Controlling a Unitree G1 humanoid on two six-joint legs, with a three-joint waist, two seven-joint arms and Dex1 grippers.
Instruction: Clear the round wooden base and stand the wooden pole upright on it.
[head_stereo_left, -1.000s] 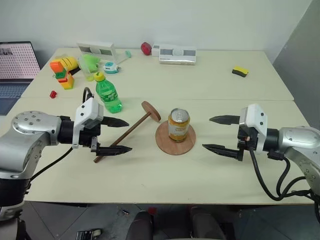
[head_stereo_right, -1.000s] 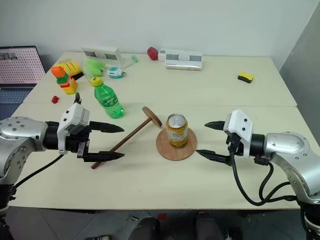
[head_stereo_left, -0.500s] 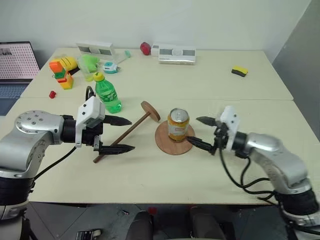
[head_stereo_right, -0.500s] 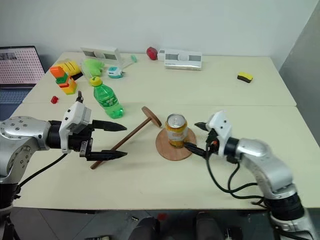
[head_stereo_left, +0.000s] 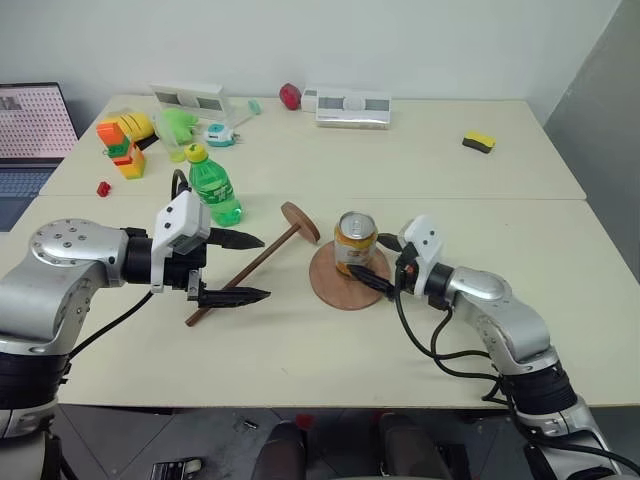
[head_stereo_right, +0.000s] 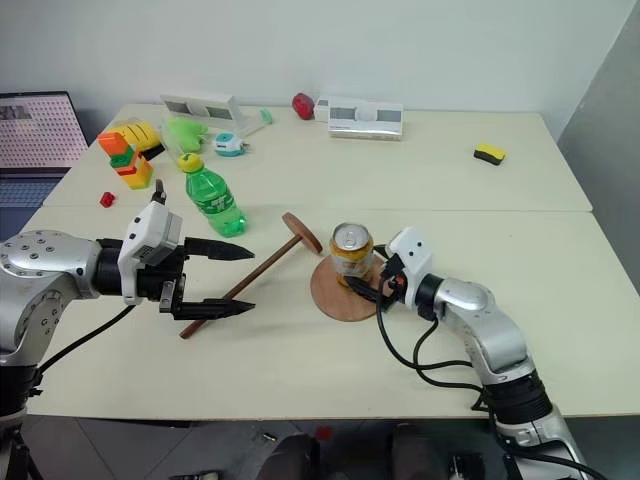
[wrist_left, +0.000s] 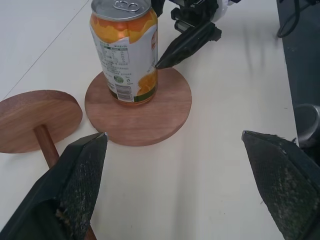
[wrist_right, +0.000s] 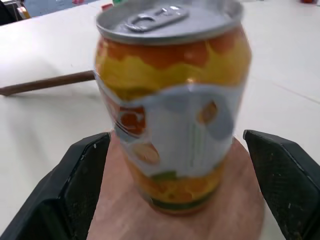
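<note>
- An orange drink can (head_stereo_left: 354, 243) stands upright on the round wooden base (head_stereo_left: 345, 282), mid-table
- The right gripper (head_stereo_left: 383, 262) is spread wide, a finger on each side of the can, apart from it
- The wooden pole (head_stereo_left: 252, 267) lies left of the base, its disc end just beside the rim
- The left gripper (head_stereo_left: 240, 267) hangs wide open over the pole's far end
- A green bottle (head_stereo_left: 214, 187) stands behind; bare table in front

one can (head_stereo_left: 355, 243), one round wooden base (head_stereo_left: 330, 285), one wooden pole (head_stereo_left: 255, 265), one green bottle (head_stereo_left: 215, 188)

The can (head_stereo_left: 354, 243) stood on the round wooden base (head_stereo_left: 335, 284); the wooden pole (head_stereo_left: 255, 263) lay left of it, my bottle (head_stereo_left: 215, 187) behind
</note>
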